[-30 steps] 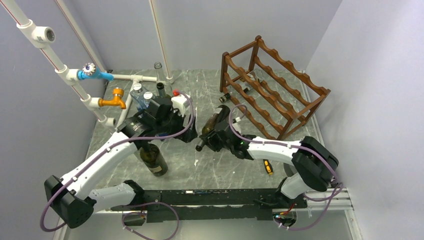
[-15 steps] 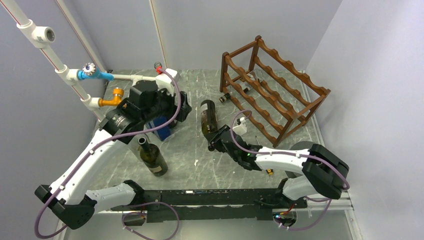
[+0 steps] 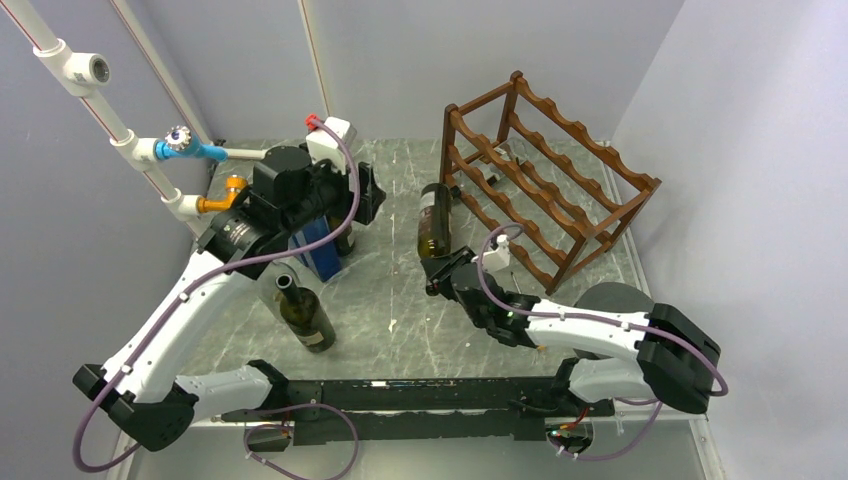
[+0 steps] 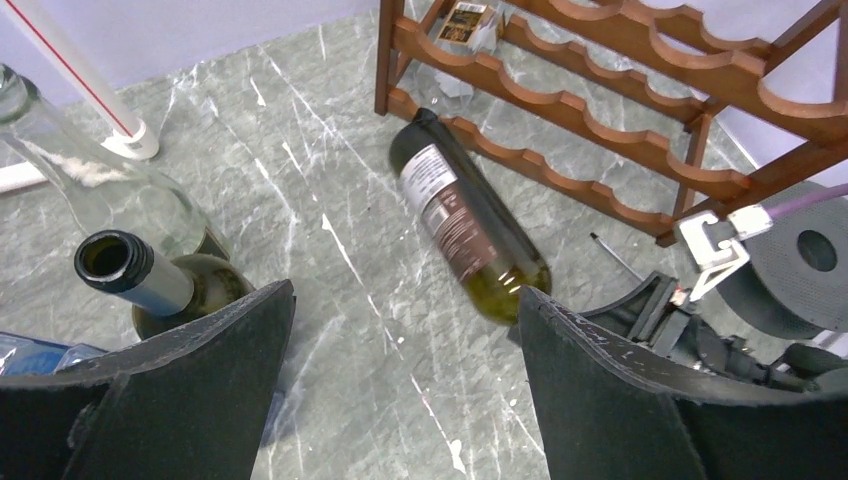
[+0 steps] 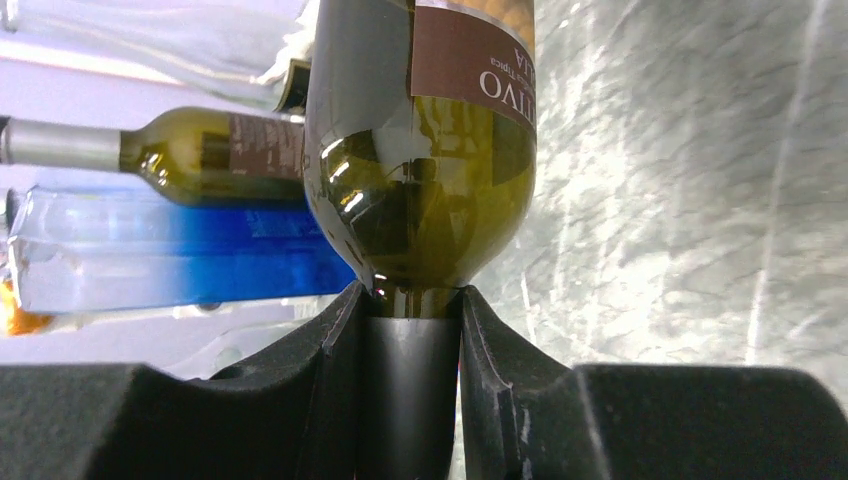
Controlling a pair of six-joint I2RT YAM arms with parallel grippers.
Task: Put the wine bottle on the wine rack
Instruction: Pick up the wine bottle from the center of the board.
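Wine bottle point(image 3: 433, 222) | neck clamped between right fingers point(image 5: 320, 380) | beside wine rack point(image 3: 580, 128)

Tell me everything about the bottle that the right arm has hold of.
The wine bottle is dark olive-green glass, see-through at the shoulder, with a brown-and-white paper label. The right gripper is shut on its dark neck, the only thing visibly touching it. It points base-first toward the wine rack, near the lowest rail.

Pale lavender walls point(image 3: 450, 60) enclose a grey marbled tabletop point(image 3: 380, 290), white pipes point(image 3: 82, 68) at left.
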